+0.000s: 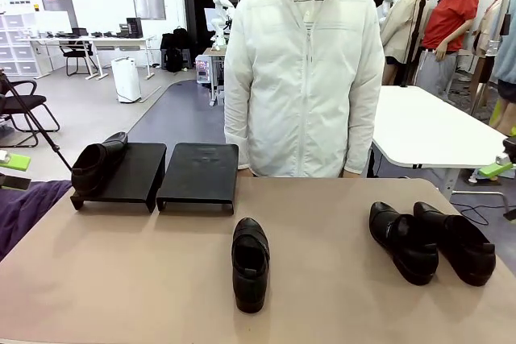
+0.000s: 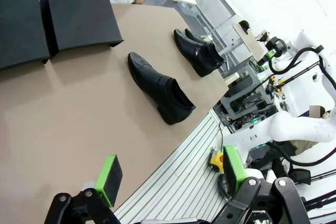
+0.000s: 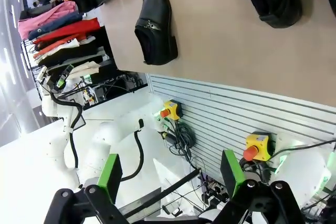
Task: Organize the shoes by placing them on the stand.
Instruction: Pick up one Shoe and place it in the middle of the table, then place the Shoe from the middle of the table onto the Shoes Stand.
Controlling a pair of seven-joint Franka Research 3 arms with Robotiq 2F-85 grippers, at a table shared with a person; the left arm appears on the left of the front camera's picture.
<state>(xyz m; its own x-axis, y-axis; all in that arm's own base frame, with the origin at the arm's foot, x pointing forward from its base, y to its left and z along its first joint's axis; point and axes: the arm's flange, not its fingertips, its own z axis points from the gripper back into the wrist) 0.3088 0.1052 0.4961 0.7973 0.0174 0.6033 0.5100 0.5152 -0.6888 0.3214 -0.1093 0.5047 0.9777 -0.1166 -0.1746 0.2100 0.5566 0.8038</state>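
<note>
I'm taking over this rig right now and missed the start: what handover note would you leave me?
Left gripper: open, empty, away from the shoes.
Right gripper: open, empty.
Stand: two low flat black tray-like platforms side by side at the far left of the tan table: left platform, right platform.
Done: one glossy black leather slip-on shoe sits on the left platform's left side.
Left: three matching shoes on the table: middle shoe, and at the right, side by side, inner shoe and outer shoe.
</note>
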